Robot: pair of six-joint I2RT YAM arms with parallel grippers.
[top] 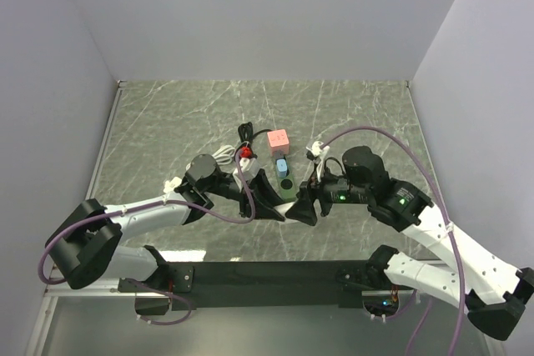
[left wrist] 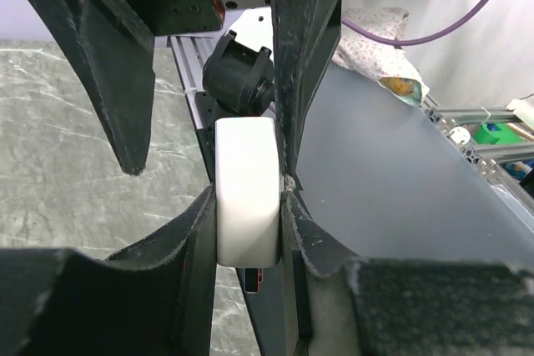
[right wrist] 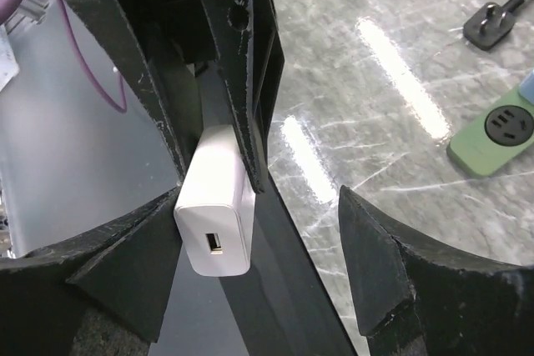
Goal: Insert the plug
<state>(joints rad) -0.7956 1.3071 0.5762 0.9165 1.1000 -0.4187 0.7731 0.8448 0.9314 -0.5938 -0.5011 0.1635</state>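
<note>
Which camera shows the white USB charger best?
Right wrist: the white USB charger shows its port face and one side. Left wrist sees only its narrow edge, clamped between fingers. The top view shows it only small and partly hidden.

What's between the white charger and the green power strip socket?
A finger of the right gripper and bare marble lie between the white charger, clamped in the left gripper, and the free socket on the green power strip. The open right gripper straddles the charger.

White plug (right wrist: 215, 218): prongs btwn fingers (right wrist: 246, 64) of left gripper (left wrist: 247, 206); too small to make out in top view. Green socket strip (right wrist: 492, 135) was cut off by right edge, black plug (right wrist: 491, 22) w/ cable by top edge.
</note>
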